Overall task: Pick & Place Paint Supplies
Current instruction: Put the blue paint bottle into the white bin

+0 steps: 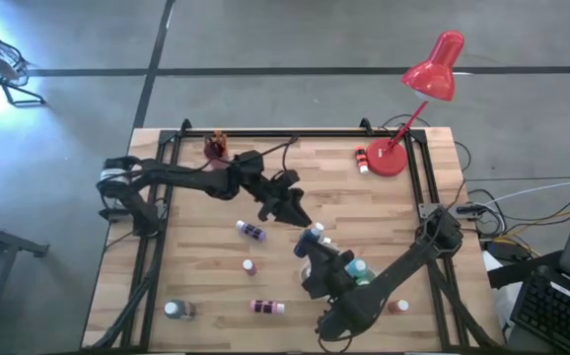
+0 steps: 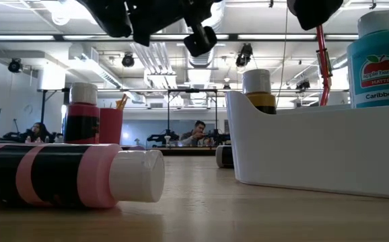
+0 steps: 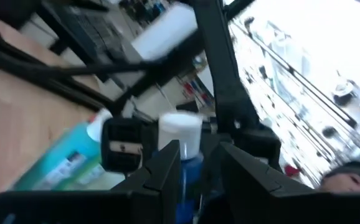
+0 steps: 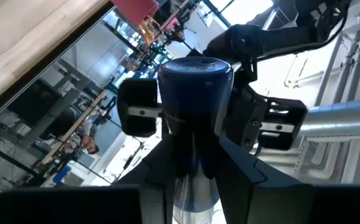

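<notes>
Handling: paint bottles look light, rigid plastic with smooth, likely slippery sides; best taken across the body below the white cap. Brushes are thin and roll easily; pinch them mid-handle.
Bench: wooden, carries all the supplies.
Lamp: one, red, far right corner; not part of the job.
White bin: one, near right; a teal bottle and a yellow-banded bottle stand in it.
Left tool: mid-bench, not yet closed on the blue bottle near its cap.
Right tool: clamped on the same bottle's base; the bottle is held by this tool alone, off the bench.
Loose bottles: six counted; purple, small one, pink-striped lying flat, clear, red by the lamp base, one near right.
Cup: one, far left.
Brushes: an orange handle pokes from the cup; full count cannot be told.
</notes>
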